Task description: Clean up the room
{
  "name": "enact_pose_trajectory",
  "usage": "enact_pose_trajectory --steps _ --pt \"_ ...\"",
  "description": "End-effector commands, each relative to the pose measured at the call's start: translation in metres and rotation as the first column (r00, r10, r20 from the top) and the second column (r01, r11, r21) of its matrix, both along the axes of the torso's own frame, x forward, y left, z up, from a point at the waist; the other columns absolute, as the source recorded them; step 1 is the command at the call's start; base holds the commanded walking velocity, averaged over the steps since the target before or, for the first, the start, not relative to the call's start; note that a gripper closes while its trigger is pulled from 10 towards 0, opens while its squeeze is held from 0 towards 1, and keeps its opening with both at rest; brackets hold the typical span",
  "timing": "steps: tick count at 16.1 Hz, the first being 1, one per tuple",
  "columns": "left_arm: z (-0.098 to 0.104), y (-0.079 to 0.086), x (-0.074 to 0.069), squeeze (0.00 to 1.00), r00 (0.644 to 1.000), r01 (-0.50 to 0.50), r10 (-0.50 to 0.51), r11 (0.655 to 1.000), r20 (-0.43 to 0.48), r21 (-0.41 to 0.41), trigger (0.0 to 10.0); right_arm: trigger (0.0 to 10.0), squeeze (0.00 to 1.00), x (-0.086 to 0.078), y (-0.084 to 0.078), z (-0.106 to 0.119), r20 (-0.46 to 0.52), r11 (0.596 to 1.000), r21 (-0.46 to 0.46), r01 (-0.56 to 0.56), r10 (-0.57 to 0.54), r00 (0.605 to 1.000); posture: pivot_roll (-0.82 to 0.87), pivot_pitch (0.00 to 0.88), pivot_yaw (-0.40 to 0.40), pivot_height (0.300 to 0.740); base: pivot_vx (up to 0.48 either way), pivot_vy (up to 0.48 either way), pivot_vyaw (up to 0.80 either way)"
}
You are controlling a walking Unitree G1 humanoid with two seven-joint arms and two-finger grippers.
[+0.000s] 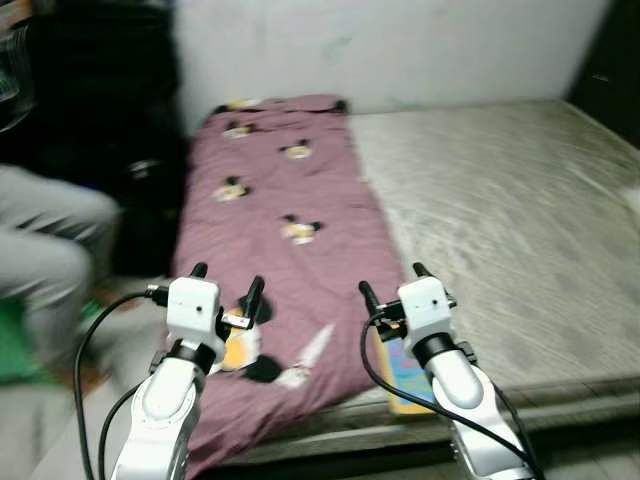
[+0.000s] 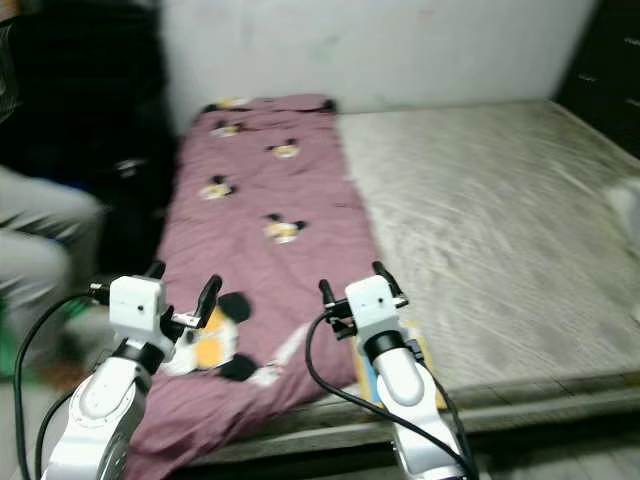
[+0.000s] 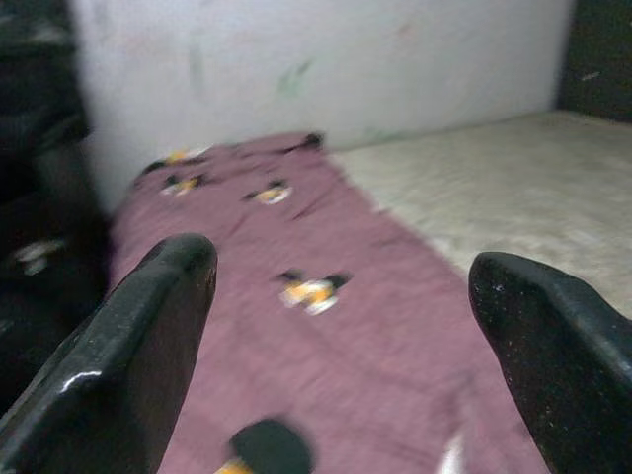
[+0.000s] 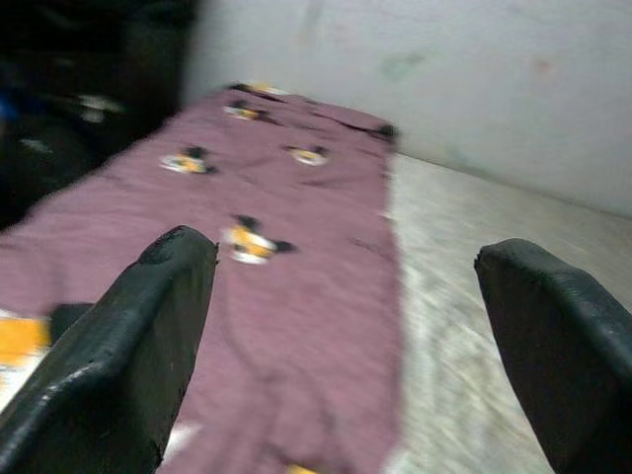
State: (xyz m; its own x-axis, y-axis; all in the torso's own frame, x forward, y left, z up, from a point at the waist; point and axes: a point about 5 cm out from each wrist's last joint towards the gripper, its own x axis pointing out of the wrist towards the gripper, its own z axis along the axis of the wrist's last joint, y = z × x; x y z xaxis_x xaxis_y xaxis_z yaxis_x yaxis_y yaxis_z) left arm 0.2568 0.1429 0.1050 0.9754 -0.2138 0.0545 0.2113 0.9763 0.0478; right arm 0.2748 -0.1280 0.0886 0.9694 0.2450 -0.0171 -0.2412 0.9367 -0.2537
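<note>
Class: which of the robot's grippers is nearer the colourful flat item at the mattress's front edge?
Right. The right gripper hovers high above the colourful item; the left gripper hangs over the maroon blanket, farther off.

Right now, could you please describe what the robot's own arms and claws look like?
Both arms are smooth silver shells with a dark joint ring below a boxy white wrist block. The left claw and the right claw each have two long, glossy black fingers with rounded tips. Loose black cables loop from each wrist down along the arm.
</note>
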Motion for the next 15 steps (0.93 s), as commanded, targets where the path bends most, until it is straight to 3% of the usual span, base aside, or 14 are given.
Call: enact_pose_trajectory --steps 1,7,11,15 --pt "-0.0008 -0.0049 -0.0008 0.00 1.000 0.012 -0.012 1.000 -0.005 0.010 10.0 10.0 0.00 -0.0007 -0.0041 -0.0008 -0.008 1.000 0.000 0.013 -0.013 1.000 0.02 0.000 0.034 0.740 0.000 0.000 0.00" --pt "-0.0004 -0.0073 -0.0003 0.00 1.000 0.027 -0.027 0.999 0.006 0.018 10.0 10.0 0.00 -0.0002 -0.0026 -0.0006 -0.004 1.000 -0.010 0.004 -0.004 1.000 0.02 0.000 0.032 0.740 0.000 0.000 0.14" --pt "-0.0001 -0.0083 -0.0004 0.00 1.000 0.030 -0.030 0.999 0.007 0.016 10.0 10.0 0.00 -0.0003 -0.0029 -0.0011 -0.007 1.000 -0.006 0.005 -0.006 1.000 0.02 0.000 0.032 0.740 0.000 -0.264 0.48" --pt "0.0011 -0.0092 -0.0002 0.00 0.999 0.034 -0.034 0.999 0.010 0.016 10.0 10.0 0.00 -0.0002 -0.0027 -0.0010 -0.007 1.000 0.001 0.007 -0.007 1.000 0.02 0.000 0.034 0.740 0.000 -0.276 0.00"
